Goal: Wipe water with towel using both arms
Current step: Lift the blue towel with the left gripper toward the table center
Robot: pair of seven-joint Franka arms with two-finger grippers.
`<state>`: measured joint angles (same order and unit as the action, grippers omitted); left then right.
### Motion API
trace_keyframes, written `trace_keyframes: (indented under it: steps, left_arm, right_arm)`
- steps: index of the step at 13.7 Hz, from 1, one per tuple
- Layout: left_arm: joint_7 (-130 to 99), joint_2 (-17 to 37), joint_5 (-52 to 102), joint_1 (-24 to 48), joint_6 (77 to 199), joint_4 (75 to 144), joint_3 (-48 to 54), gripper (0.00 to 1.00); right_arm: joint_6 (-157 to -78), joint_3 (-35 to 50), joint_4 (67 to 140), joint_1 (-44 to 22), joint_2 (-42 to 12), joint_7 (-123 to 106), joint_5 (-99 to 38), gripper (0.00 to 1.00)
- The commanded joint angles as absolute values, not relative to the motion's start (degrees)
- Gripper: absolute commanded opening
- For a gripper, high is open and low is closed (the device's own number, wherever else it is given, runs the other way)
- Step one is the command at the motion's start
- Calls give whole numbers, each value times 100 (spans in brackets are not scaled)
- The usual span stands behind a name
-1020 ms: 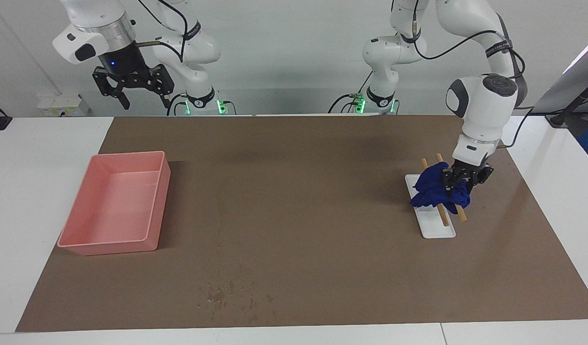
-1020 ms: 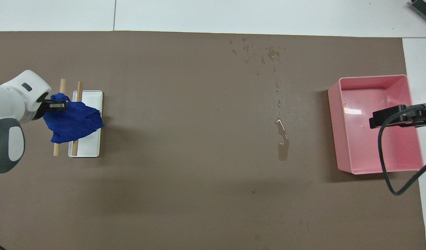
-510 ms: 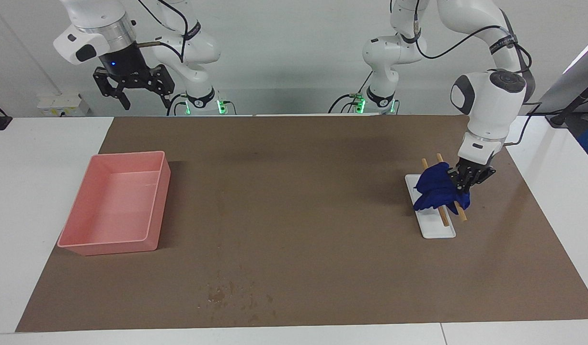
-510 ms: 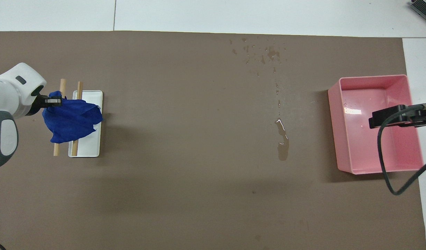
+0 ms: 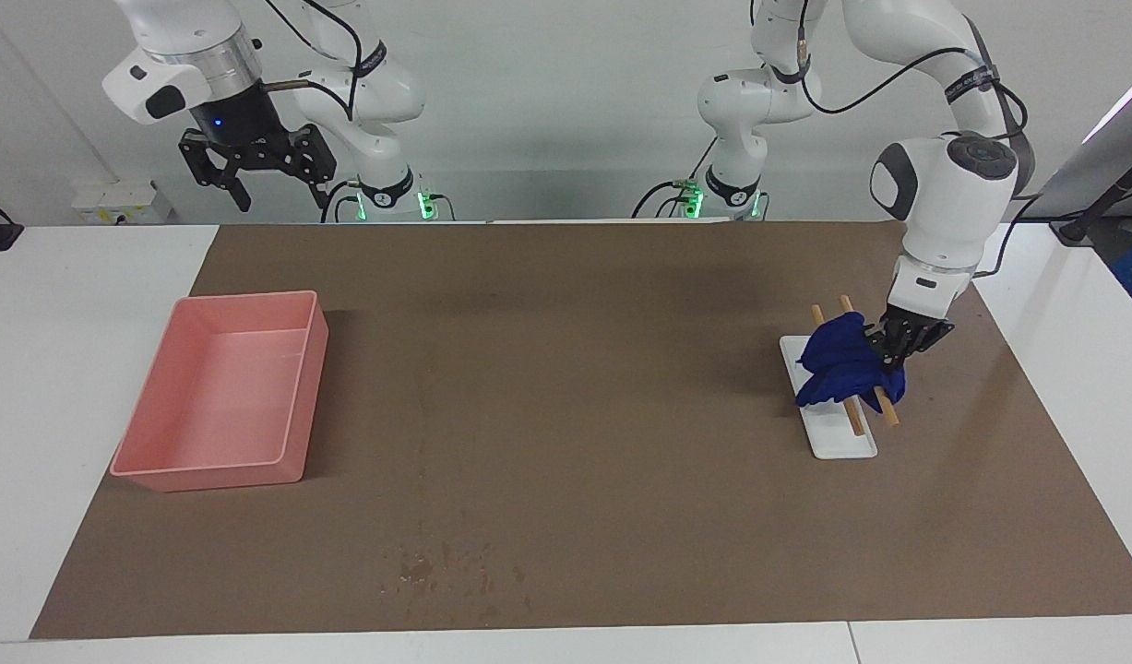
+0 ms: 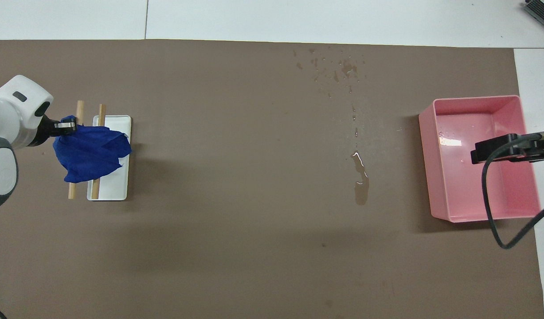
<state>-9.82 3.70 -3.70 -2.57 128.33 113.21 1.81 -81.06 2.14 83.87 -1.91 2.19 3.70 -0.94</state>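
The blue towel lies bunched over two wooden sticks above a white tray toward the left arm's end of the table. My left gripper is shut on the towel's edge, low over the sticks. A water puddle and scattered drops wet the brown mat near the table's middle, farther from the robots. My right gripper hangs open, raised high over the pink bin, and waits.
A pink bin stands toward the right arm's end of the table. Two wooden sticks run lengthwise above the tray. The brown mat covers most of the table.
The left gripper closed on the towel's edge and rose slightly, pulling the cloth up a little. The right arm stayed still.
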Motion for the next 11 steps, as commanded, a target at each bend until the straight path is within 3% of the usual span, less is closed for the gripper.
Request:
trace_keyframes:
  steps: [1, 7, 11]
  left_arm:
    - [-1738, 405, 628, -299, 12384, 10960, 176, 0]
    - [-4933, 256, 3222, -641, 11531, 10433, 149, 0]
    - [-6412, -25, 3945, -519, 11514, 10433, 237, 0]
  right_arm:
    - [-8033, 246, 8419, -149, 220, 386, -176, 100]
    - [-8182, 229, 8508, -149, 237, 1457, -896, 100]
    - [-8367, 229, 8753, -150, 342, 2353, -1693, 100]
